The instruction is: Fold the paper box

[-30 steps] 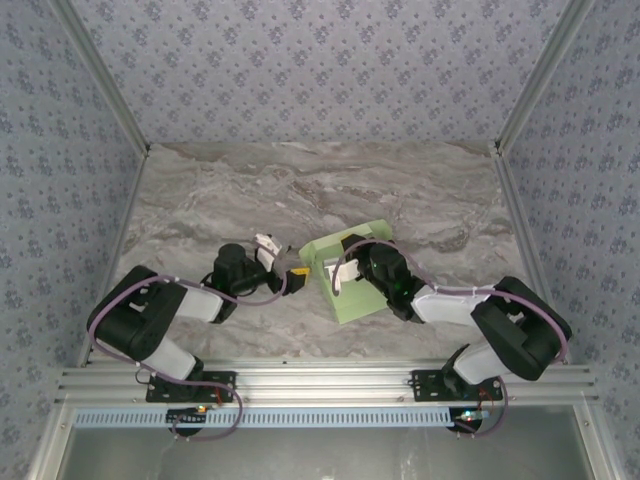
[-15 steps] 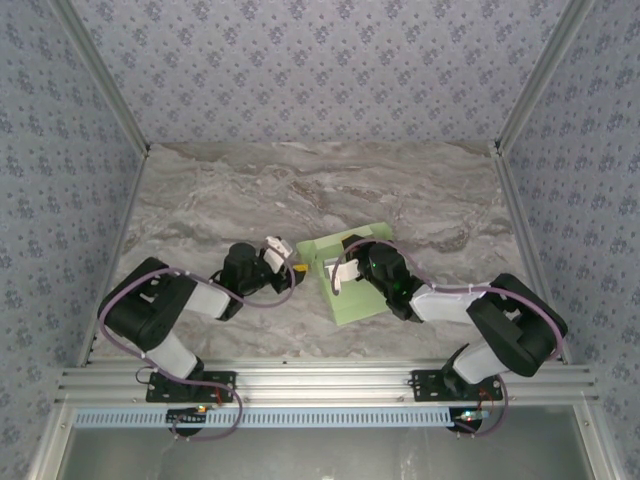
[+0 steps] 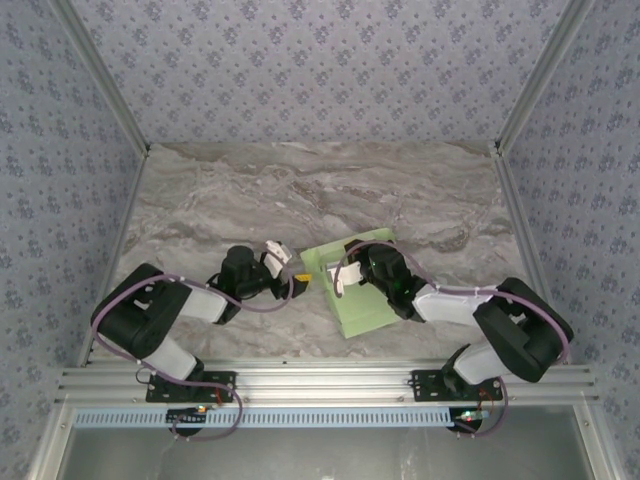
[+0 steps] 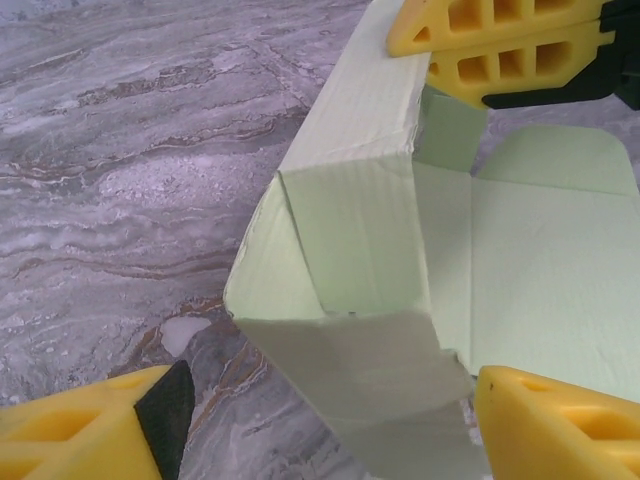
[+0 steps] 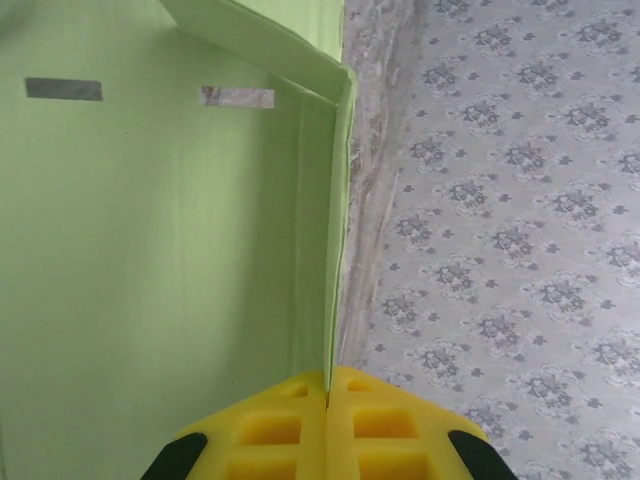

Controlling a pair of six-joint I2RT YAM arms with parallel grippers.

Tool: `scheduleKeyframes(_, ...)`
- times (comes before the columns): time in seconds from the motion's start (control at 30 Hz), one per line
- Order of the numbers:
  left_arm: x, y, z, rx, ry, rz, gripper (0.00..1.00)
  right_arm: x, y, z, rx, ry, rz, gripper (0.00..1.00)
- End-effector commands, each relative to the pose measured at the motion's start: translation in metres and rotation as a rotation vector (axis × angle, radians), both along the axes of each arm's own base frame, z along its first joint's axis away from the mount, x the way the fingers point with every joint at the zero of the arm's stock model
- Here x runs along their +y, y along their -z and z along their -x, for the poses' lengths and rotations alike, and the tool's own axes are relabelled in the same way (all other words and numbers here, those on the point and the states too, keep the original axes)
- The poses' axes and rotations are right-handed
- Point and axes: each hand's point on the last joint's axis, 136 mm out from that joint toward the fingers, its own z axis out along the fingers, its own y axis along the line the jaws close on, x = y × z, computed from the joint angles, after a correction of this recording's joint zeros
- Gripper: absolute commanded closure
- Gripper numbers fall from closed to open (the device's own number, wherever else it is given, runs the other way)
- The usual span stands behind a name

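A grey marbled table (image 3: 250, 190) fills the middle of the top view. It is boxed in by walls (image 3: 320, 60) papered in a small blue-grey flower pattern. An aluminium rail (image 3: 320, 382) runs across the lower edge and carries both arm bases.

The left arm (image 3: 150, 320) sits lower left, folded at the elbow and reaching toward the centre. The right arm (image 3: 515, 330) sits lower right, bent back and reaching the opposite way, so the two wrists meet just below mid-frame.

There the paper box (image 3: 365, 300) lies on the table, pale green and partly folded, with walls raised at its upper end. The right gripper (image 3: 341, 276) is closed tight on the top edge of one upright wall. In the right wrist view the thin card runs straight into the seam between its yellow pads (image 5: 270, 430). The left gripper (image 3: 292, 268) stands spread wide around the box's near corner, with a loose flap between its fingers (image 4: 80, 425), clamping nothing.
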Motion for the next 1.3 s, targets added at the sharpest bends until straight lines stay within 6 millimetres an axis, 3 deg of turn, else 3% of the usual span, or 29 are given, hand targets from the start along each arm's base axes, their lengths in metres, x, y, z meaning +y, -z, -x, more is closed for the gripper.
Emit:
scheduleKeyframes(0.0,0.0,-0.011,-0.001,-0.062,0.018,0.031,0.34,0.002,-0.006,0.005,0.038,-0.02,-0.014,1.0)
scheduleKeyframes(0.2,-0.002,-0.012,0.011,-0.102,0.061,0.068,0.36,0.0,-0.011,0.003,0.013,-0.009,-0.018,1.0)
scheduleKeyframes(0.33,-0.004,-0.015,0.017,-0.083,0.078,0.076,0.21,-0.002,-0.01,0.004,0.015,-0.009,-0.012,1.0)
scheduleKeyframes(0.43,-0.002,-0.018,0.017,-0.08,0.062,0.078,0.01,-0.004,-0.009,0.002,0.018,0.003,-0.006,1.0)
scheduleKeyframes(0.5,0.004,-0.013,0.006,-0.098,-0.01,0.029,0.01,-0.006,-0.008,0.003,0.016,0.007,-0.002,1.0)
scheduleKeyframes(0.6,0.012,-0.006,-0.007,-0.113,-0.066,-0.027,0.09,-0.006,-0.006,0.004,0.032,-0.003,-0.003,1.0)
scheduleKeyframes(0.77,0.002,0.001,-0.007,-0.106,0.005,-0.056,0.29,-0.005,-0.003,0.006,0.043,-0.004,0.001,1.0)
scheduleKeyframes(0.93,-0.006,0.003,-0.001,-0.1,0.05,-0.028,0.33,-0.004,-0.004,0.005,0.042,-0.002,-0.001,1.0)
scheduleKeyframes(1.1,-0.031,0.0,0.007,-0.099,0.127,0.004,0.39,0.0,-0.003,0.006,0.049,-0.013,-0.009,1.0)
scheduleKeyframes(1.27,-0.04,-0.004,0.014,-0.095,0.145,0.057,0.46,0.002,-0.005,0.008,0.04,-0.019,-0.016,1.0)
